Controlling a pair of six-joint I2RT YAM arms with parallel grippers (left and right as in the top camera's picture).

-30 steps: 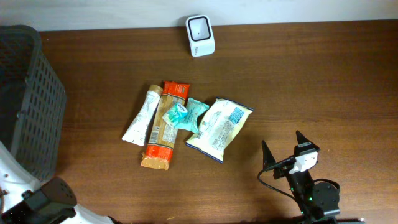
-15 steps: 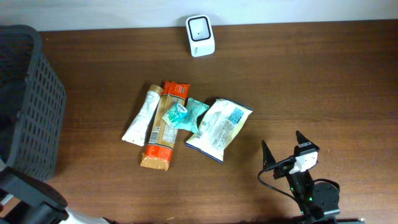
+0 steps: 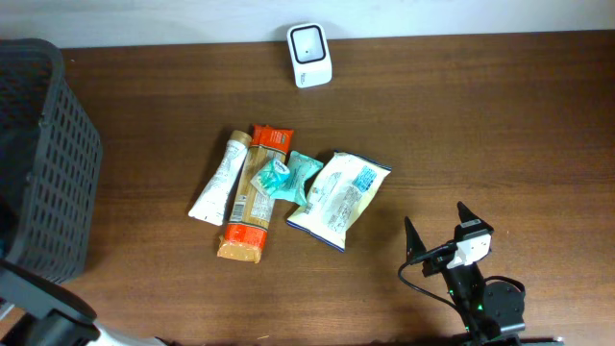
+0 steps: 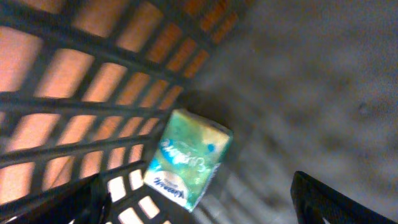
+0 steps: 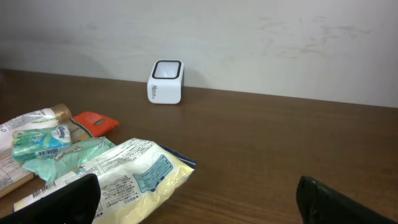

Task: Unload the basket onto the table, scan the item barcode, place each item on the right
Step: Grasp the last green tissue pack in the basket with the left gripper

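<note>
At the far left stands the dark basket (image 3: 48,144). My left gripper (image 4: 196,186) hangs inside it, jaws spread wide with nothing between them. Beyond them a green packet (image 4: 189,158) lies flat on the basket floor, close to the lattice wall.

Near the middle of the brown table (image 3: 500,125) the other goods lie in a tight row. A white tube (image 3: 219,178) touches a brown bar (image 3: 250,207) with a red end. A teal packet (image 3: 285,178) lies partly over the bar and against a white chip bag (image 3: 338,197). In the right wrist view a barcode shows on the teal packet.

The white scanner (image 3: 309,55) sits at the far edge, well apart from the row. My right gripper (image 3: 434,219) hovers low, to the right of the chip bag, with its jaws spread and empty.
</note>
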